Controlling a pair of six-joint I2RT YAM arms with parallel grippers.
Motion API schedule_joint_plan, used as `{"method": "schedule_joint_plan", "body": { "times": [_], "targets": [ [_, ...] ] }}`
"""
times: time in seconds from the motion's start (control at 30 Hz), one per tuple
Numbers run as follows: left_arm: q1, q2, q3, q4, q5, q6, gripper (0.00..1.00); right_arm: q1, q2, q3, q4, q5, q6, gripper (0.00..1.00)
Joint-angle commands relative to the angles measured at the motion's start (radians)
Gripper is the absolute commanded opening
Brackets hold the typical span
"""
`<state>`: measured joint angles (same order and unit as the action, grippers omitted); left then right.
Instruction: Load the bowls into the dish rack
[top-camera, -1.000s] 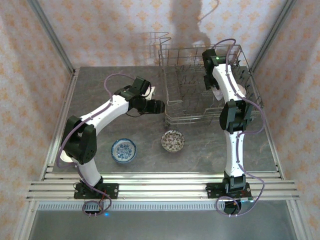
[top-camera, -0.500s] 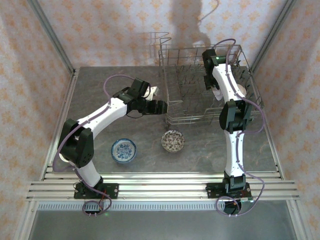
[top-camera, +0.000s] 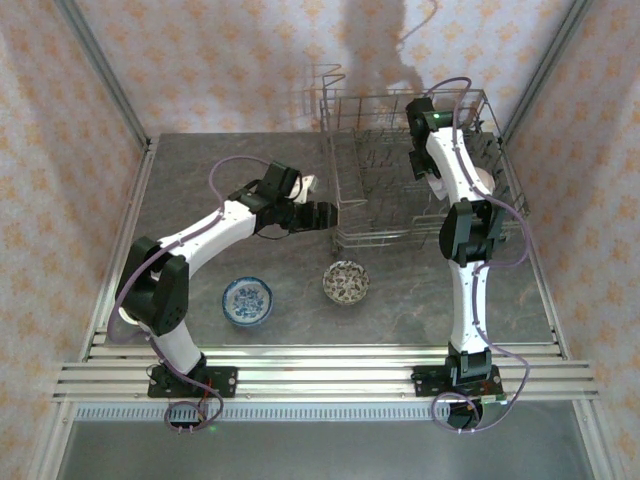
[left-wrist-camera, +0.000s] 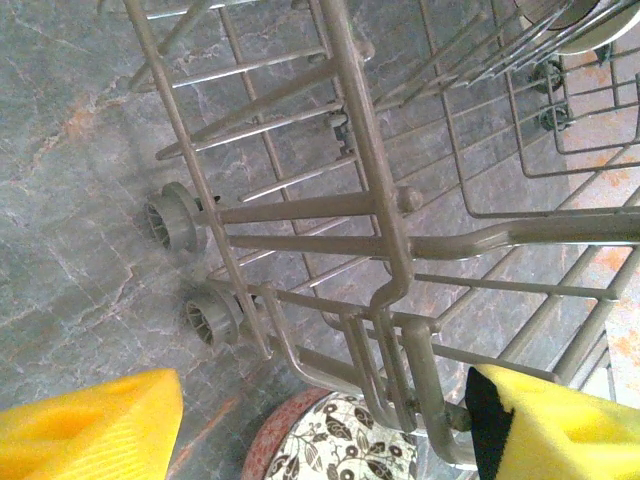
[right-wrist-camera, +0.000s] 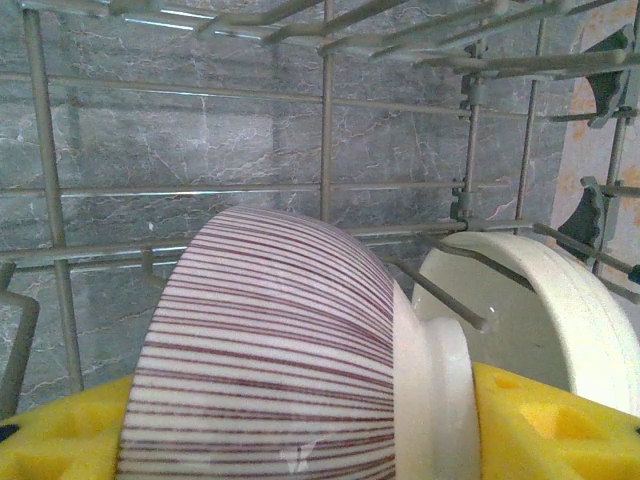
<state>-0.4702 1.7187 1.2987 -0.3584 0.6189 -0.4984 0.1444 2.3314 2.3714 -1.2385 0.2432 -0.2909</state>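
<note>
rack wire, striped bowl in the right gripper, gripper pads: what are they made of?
The dish rack looks like metal wire with a matte grey coating: thin bent rods, dull sheen. The striped bowl is likely glazed ceramic: smooth cream body, fine reddish-brown lines, thick foot ring. The pads look like yellow foam: porous, soft-edged.

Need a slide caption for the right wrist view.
Right gripper holds a striped bowl inside the dish rack, beside a cream bowl.

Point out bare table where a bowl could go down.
Bare: far-left table behind the left arm; front strip between the leaf-patterned bowl and right arm. Crowded: dish rack right side, where the right gripper holds a striped bowl.
</note>
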Motion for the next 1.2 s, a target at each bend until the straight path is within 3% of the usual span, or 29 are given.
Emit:
{"method": "schedule_joint_plan", "body": {
  "times": [0.0, 0.47, 0.87, 1.17],
  "targets": [
    [-0.002, 0.042, -0.012, 0.014, -0.135, -0.026, 0.73, -0.062, -0.072, 0.037, 0.054, 0.113, -0.043, 0.56],
    [-0.002, 0.081, 0.050, -0.077, -0.227, -0.029, 0.71, -0.095, -0.141, -0.054, 0.118, 0.059, -0.185, 0.56],
    [0.007, 0.081, 0.062, -0.089, -0.258, -0.026, 0.59, -0.129, -0.148, -0.073, 0.146, 0.083, -0.214, 0.55],
    [0.010, 0.085, 0.065, -0.083, -0.250, -0.031, 0.58, -0.129, -0.188, -0.038, 0.104, 0.020, -0.174, 0.55]
  ]
}}
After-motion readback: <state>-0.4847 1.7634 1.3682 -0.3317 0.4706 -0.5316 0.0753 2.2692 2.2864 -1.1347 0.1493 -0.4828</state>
